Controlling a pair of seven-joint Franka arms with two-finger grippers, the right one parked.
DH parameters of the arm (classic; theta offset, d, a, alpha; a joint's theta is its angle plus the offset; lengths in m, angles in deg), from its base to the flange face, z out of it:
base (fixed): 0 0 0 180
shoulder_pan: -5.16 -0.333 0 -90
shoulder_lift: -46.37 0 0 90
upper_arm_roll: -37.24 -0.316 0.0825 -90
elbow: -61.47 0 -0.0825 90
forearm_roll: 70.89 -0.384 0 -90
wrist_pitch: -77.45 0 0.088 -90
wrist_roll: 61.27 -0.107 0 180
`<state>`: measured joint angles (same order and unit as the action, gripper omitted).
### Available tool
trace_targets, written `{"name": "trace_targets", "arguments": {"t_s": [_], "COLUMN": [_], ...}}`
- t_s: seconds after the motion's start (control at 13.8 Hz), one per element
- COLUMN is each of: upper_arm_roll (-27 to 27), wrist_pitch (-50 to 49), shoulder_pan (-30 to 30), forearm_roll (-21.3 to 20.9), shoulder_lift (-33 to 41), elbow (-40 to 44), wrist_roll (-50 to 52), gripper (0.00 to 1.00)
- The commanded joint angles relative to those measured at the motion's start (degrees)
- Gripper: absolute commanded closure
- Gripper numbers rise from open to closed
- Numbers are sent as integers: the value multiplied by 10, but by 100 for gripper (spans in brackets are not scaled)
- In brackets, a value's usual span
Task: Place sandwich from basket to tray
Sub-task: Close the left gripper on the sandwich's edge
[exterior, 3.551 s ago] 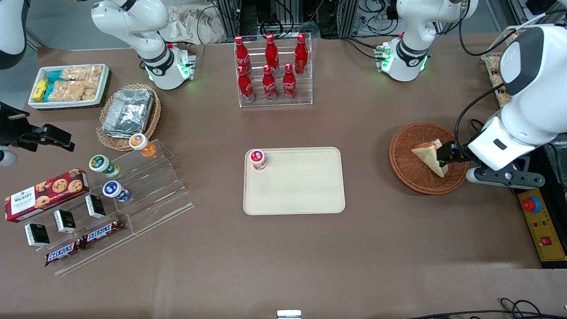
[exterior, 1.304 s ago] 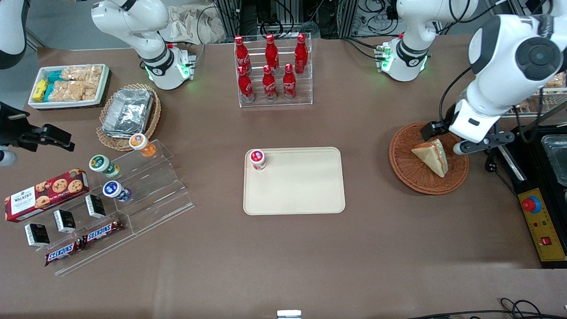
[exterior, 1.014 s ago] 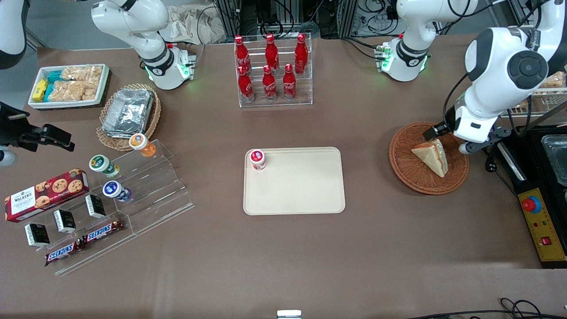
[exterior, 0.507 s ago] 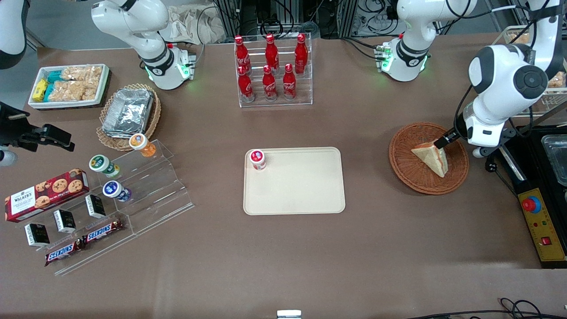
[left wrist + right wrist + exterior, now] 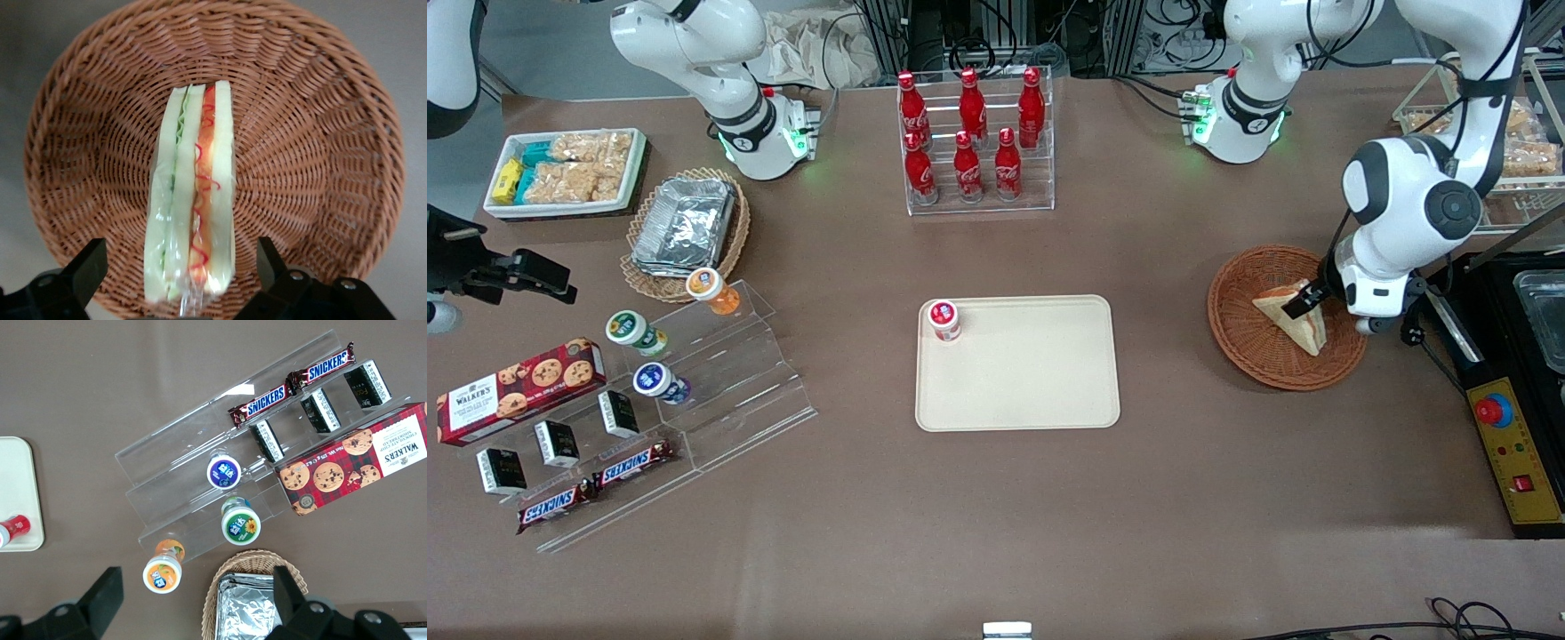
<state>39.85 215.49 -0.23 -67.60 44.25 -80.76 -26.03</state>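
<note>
The left gripper (image 5: 183,283), jaws open, straddles the wrapped sandwich (image 5: 192,227) in the wicker basket (image 5: 320,153); an off-centre squeeze could topple the wedge.

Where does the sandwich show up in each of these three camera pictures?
Front view: the sandwich lies in the basket toward the working arm's end of the table, the gripper at it.
Left wrist view: the sandwich stands on edge between the open fingers, filling visible.
Right wrist view: not in it.
Shared landmark: the basket.
</note>
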Motion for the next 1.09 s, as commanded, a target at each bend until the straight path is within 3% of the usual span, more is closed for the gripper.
{"name": "trace_targets", "arguments": {"t_s": [0.0, 0.29, 0.36, 0.51, 0.58, 0.72, 1.01], "upper_arm_roll": [5, 5, 5, 5, 5, 6, 6], "wrist_pitch": [33, 53, 53, 50, 50, 43, -15], "shoulder_pan": [-9, -9, -9, -9, -9, -9, -9], "forearm_roll": [10, 17, 17, 17, 17, 17, 16], "shoulder_lift": [-38, -72, -70, -64, -61, -43, -9], "elbow": [2, 5, 6, 8, 9, 12, 33], "wrist_roll": [14, 14, 15, 14, 14, 15, 14], "gripper": [0, 4, 16, 54, 64, 72, 72]}}
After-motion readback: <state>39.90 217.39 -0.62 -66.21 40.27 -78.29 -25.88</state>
